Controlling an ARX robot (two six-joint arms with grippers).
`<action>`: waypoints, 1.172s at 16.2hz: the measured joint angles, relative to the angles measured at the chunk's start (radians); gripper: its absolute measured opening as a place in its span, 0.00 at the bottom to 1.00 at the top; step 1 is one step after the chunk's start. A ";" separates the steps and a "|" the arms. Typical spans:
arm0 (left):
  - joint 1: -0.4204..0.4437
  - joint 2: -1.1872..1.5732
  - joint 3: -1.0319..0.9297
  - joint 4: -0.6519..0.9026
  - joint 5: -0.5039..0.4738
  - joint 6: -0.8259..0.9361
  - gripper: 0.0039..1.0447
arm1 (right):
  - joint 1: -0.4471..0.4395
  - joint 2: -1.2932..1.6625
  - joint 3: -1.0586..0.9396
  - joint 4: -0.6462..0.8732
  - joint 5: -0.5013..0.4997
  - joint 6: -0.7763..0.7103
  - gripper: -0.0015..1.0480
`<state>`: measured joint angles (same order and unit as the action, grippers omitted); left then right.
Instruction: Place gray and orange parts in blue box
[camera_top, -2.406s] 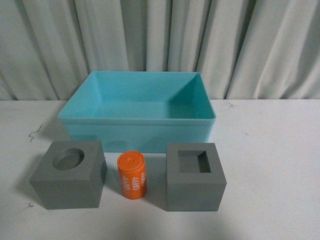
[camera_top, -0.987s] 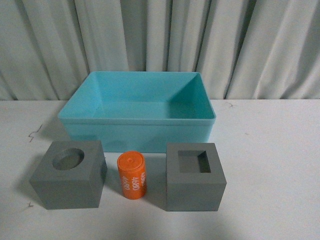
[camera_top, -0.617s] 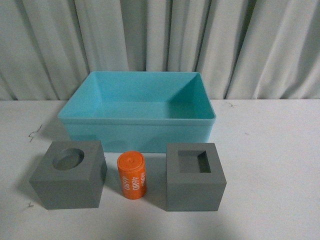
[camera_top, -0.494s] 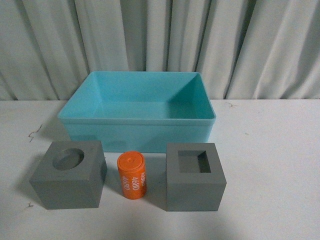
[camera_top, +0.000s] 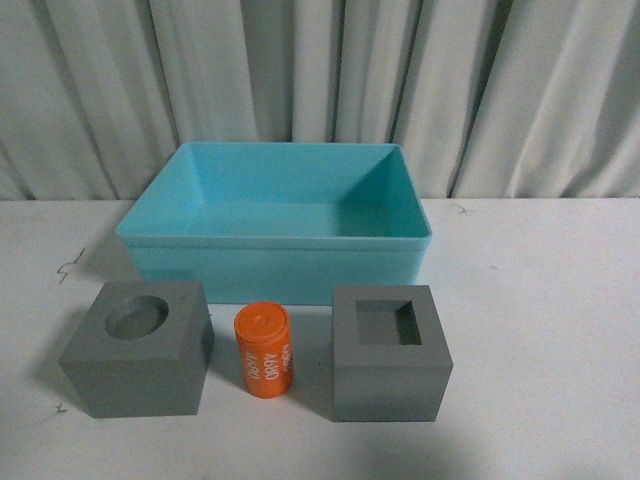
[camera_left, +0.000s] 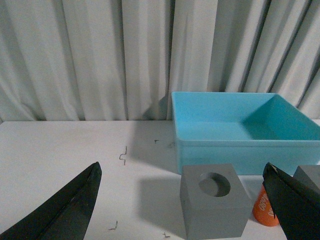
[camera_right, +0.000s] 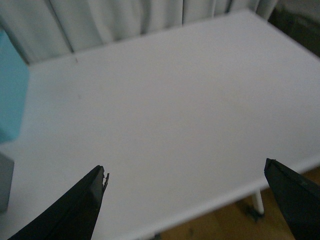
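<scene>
**Three parts on desk, none yet boxed**

Change: none. Nothing had moved since the earlier frames, so the task stood unstarted. The matte gray cube with round recess (camera_top: 137, 360), the small orange cylinder with white lettering (camera_top: 264, 352) and the matte gray cube with square recess (camera_top: 390, 365) stood in a row on the white desk (camera_top: 540, 330). They were just in front of the empty turquoise plastic box (camera_top: 275, 243). Left hand (camera_left: 181, 169) and right hand (camera_right: 185, 172): jaws spread wide, empty. Likely obstacles: the box's near wall, and the cylinder crowded between the cubes.
</scene>
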<state>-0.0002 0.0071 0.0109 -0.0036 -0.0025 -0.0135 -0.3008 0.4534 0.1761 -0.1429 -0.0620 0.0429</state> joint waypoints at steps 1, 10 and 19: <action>0.000 0.000 0.000 0.000 0.002 0.000 0.94 | -0.045 0.164 0.072 0.154 -0.047 -0.037 0.94; 0.000 0.000 0.000 0.000 0.002 0.000 0.94 | 0.301 0.991 0.467 0.512 -0.104 -0.117 0.94; 0.000 0.000 0.000 0.000 0.002 0.000 0.94 | 0.613 1.261 0.539 0.495 0.003 -0.006 0.94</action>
<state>-0.0002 0.0071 0.0109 -0.0036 -0.0002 -0.0139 0.3122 1.7142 0.7151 0.3519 -0.0589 0.0364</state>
